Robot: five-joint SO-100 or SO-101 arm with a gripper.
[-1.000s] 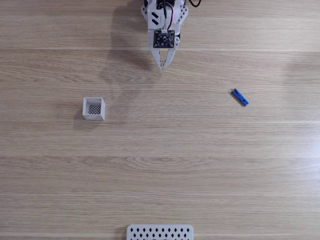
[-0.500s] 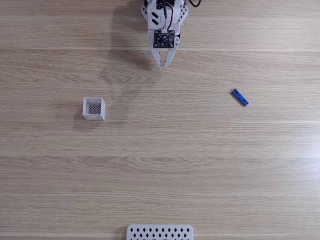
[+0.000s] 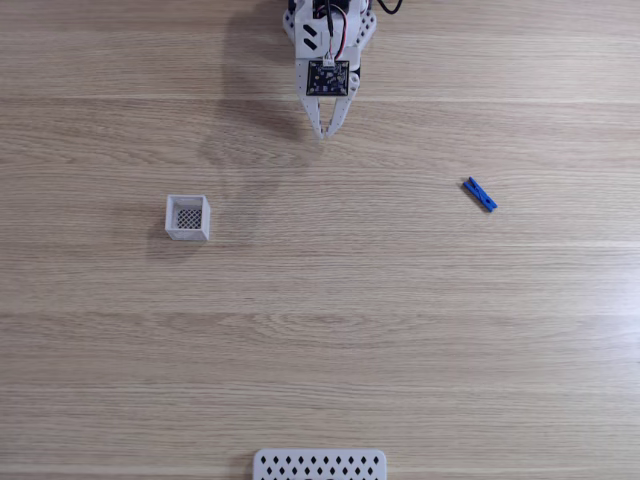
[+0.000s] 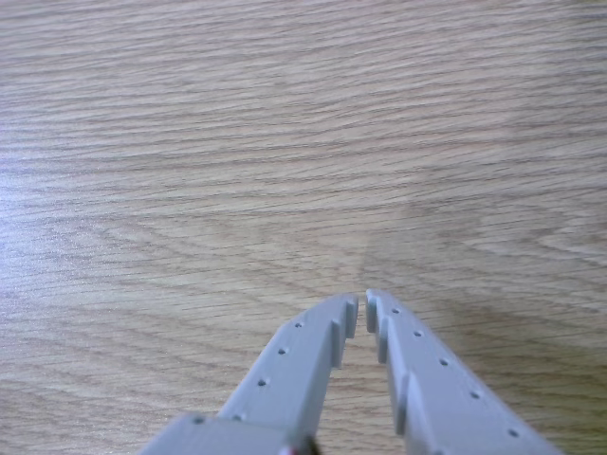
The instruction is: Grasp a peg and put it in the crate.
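Observation:
A small bright blue peg [image 3: 479,194] lies at an angle on the wooden table, right of centre in the fixed view. The white crate [image 3: 188,217] with its dark mesh bottom stands at the left, open side up. My gripper [image 3: 325,132] hangs at the top centre, well apart from both, its white fingers closed to a point with nothing between them. In the other view the gripper [image 4: 360,304] reaches in from the bottom edge, fingertips almost touching above bare wood.
A flat white plate with diamond-shaped holes [image 3: 319,465] lies at the bottom edge of the fixed view. The arm's base and cables [image 3: 330,25] sit at the top centre. Bare wood lies between the gripper, peg and crate.

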